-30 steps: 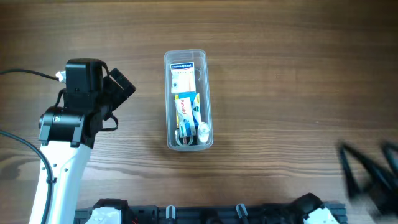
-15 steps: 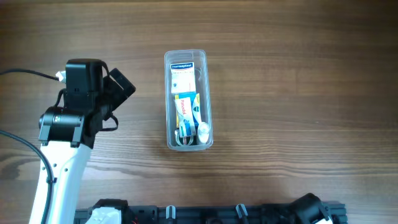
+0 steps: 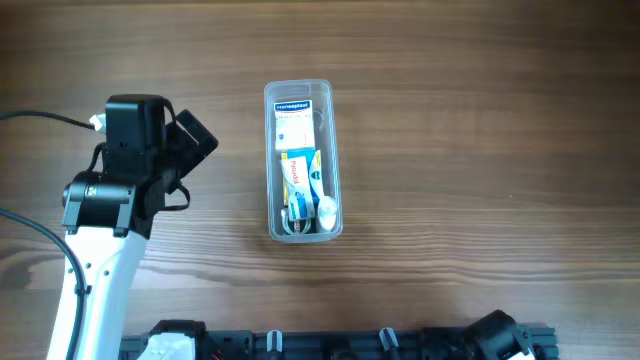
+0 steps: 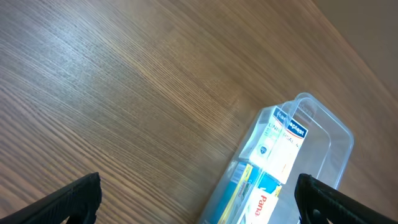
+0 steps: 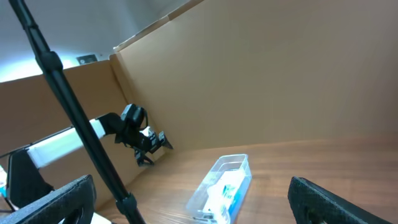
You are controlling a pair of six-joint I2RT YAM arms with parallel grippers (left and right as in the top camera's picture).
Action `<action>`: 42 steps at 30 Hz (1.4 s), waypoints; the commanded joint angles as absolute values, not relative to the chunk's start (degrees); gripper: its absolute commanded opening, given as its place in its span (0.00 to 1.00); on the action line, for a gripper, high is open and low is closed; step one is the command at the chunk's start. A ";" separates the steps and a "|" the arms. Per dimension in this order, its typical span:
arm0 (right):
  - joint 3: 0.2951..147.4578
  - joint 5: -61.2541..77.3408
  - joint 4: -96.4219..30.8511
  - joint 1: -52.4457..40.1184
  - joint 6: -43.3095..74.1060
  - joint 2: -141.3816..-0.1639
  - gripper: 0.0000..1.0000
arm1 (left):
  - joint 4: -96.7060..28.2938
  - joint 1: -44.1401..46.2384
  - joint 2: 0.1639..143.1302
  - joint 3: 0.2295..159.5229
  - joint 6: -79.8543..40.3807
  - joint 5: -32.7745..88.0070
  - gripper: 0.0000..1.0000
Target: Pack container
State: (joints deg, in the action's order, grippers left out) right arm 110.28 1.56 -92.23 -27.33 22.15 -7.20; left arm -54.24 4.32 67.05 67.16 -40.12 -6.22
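Both stand open and empty: the left end effector [image 4: 198,186] beside the container [image 3: 302,92], the right end effector [image 5: 191,183] well apart. Packing looks finished; next probably calls for parking the arms.

Wooden table [image 3: 480,150], brown, its grain running left to right in the overhead view. Black rail [image 3: 300,345] along the table's lower edge. Plain cardboard wall [image 5: 280,74] rising behind the table, with a corner at left. Thin black pole [image 5: 74,102], tilted, in the foreground.
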 commanded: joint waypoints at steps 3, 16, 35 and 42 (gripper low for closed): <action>110.59 4.16 -92.14 -27.46 20.95 -6.83 1.00 | -54.17 3.95 66.50 68.10 -39.40 -7.35 1.00; 98.74 -0.62 -80.77 -27.46 17.17 -6.50 1.00 | -54.15 3.97 66.50 68.10 -39.40 -7.35 1.00; 27.88 21.08 -18.28 -27.46 16.49 -6.55 1.00 | -54.15 3.97 66.50 68.10 -39.40 -7.35 1.00; 16.69 20.53 -8.78 -27.46 16.45 -6.57 1.00 | -54.15 3.97 66.50 68.10 -39.40 -7.35 1.00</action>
